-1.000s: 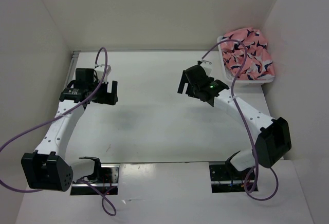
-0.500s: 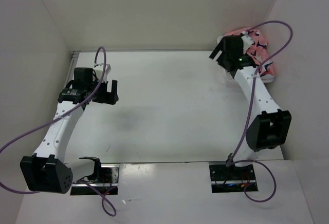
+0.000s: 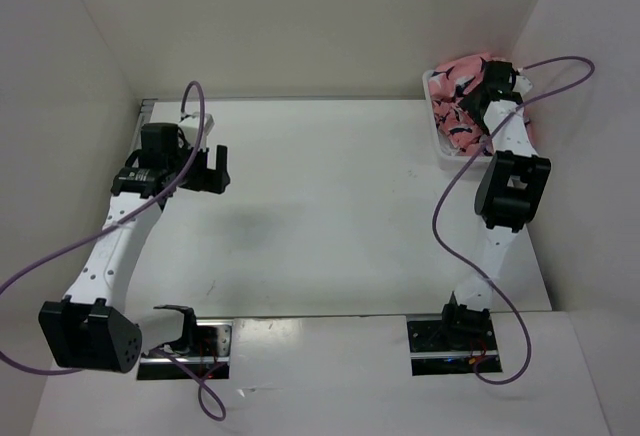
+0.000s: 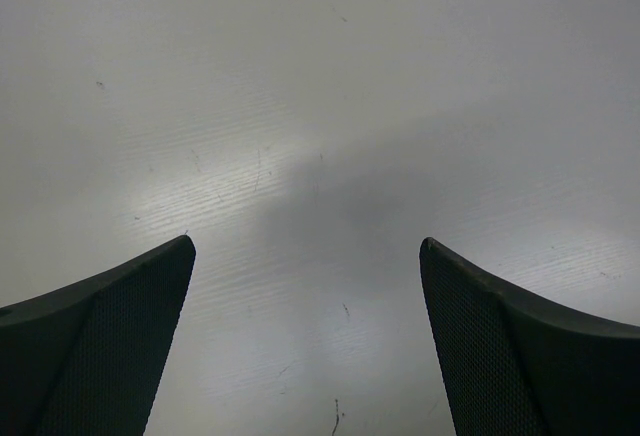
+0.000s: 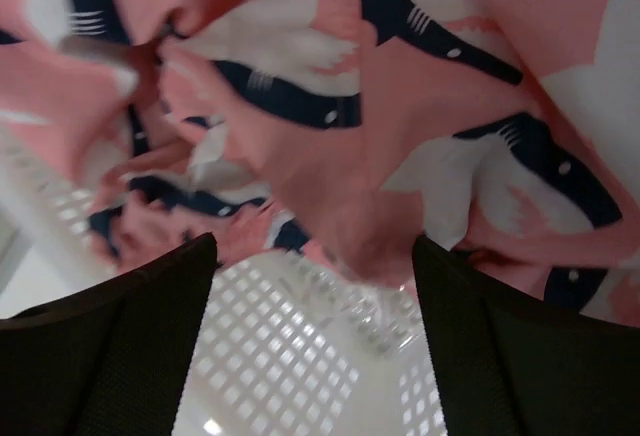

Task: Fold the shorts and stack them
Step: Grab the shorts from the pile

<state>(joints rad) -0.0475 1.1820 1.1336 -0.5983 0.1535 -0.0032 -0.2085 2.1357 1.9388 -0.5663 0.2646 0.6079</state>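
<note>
The salmon-pink shorts [image 3: 458, 106] with navy-and-white shapes lie crumpled in a white mesh basket [image 3: 442, 146] at the table's far right corner. My right gripper [image 3: 487, 84] hovers over the basket, open and empty; in the right wrist view its gap [image 5: 315, 256] frames the shorts [image 5: 330, 146] and the basket's mesh wall [image 5: 300, 346]. My left gripper [image 3: 212, 168] is open and empty over bare table at the left; the left wrist view [image 4: 307, 251] shows only the tabletop between its fingers.
White walls close in the table on the left, back and right. The basket stands against the right wall. The right arm [image 3: 507, 191] stretches along the right edge. Purple cables loop from both arms.
My right gripper swung from the table's middle to the far right corner and now hangs over the basket of shorts. The left arm barely moved.
</note>
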